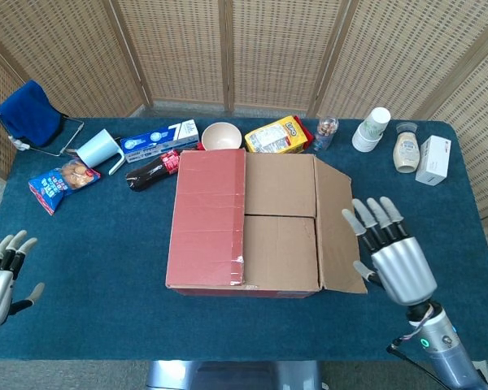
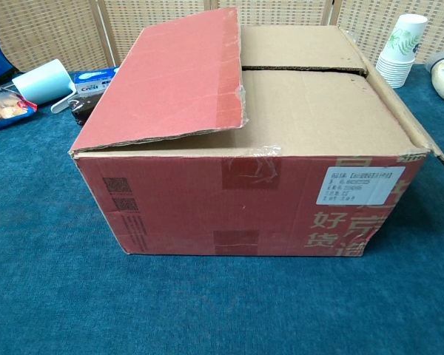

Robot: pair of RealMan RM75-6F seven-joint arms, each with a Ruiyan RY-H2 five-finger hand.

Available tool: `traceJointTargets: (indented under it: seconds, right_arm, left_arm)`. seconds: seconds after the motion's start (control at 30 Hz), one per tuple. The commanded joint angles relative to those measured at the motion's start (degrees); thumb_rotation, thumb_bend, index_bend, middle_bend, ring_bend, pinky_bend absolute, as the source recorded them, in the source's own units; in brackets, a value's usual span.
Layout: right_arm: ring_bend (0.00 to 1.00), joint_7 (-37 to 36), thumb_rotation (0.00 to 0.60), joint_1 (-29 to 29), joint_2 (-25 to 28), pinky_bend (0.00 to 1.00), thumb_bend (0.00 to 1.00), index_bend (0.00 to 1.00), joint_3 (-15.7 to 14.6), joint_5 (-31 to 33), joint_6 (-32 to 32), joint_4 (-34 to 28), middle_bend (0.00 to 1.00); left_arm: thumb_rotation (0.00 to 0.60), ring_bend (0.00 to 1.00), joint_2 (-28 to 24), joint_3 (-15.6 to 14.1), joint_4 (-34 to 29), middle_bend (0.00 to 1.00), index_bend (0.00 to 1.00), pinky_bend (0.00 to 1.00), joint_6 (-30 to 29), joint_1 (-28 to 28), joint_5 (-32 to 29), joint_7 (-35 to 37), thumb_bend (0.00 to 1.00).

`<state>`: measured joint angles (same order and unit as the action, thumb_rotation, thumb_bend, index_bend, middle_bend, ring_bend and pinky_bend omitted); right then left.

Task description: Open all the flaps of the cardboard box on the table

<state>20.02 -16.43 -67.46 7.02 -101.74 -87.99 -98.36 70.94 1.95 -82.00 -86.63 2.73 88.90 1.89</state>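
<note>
The cardboard box (image 1: 252,236) (image 2: 251,177) stands mid-table. Its red left flap (image 1: 207,215) (image 2: 174,78) lies almost closed over the top, slightly lifted at its free edge. Two brown inner flaps (image 1: 279,207) (image 2: 311,96) lie flat and closed. The right flap (image 1: 337,231) (image 2: 422,126) is folded out and hangs down the right side. My right hand (image 1: 390,252) hovers right of that flap, fingers spread, holding nothing. My left hand (image 1: 2,272) is at the table's front-left edge, fingers apart and empty. Neither hand shows in the chest view.
Behind the box lie a dark bottle (image 1: 150,171), a blue-white packet (image 1: 159,138), a bowl (image 1: 221,136) and a yellow snack box (image 1: 278,135). A cup (image 1: 98,149) and snack bag (image 1: 63,183) sit left; stacked paper cups (image 1: 372,128), a jar (image 1: 405,148) and a white box (image 1: 433,159) sit right.
</note>
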Motion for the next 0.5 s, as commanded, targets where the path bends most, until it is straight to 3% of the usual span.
traceJointTargets:
  seconds: [0.03, 0.23, 0.5]
  right_arm:
    - [0.0, -1.49, 0.6, 1.09, -0.75, 0.06, 0.15, 0.0, -0.19, 1.29, -1.04, 1.63, 0.0]
    - [0.0, -6.31, 0.6, 2.45, -0.57, 0.06, 0.15, 0.0, -1.01, 4.86, -0.33, 4.65, 0.0]
    - [0.0, -10.45, 0.6, 5.03, 0.13, 0.06, 0.15, 0.0, -1.61, 10.25, 0.11, 4.41, 0.0]
  left_arm:
    - [0.6, 0.0, -1.76, 1.37, 0.54, 0.0, 0.12, 0.0, -2.02, 1.99, 3.01, 1.94, 0.16]
    - [0.6, 0.0, -4.7, 4.19, -0.51, 0.0, 0.12, 0.01, -2.51, 6.7, 6.72, 3.08, 0.15]
    - [0.6, 0.0, -8.06, 7.12, -7.35, 0.0, 0.12, 0.0, 4.27, 14.89, 8.75, -0.62, 0.14]
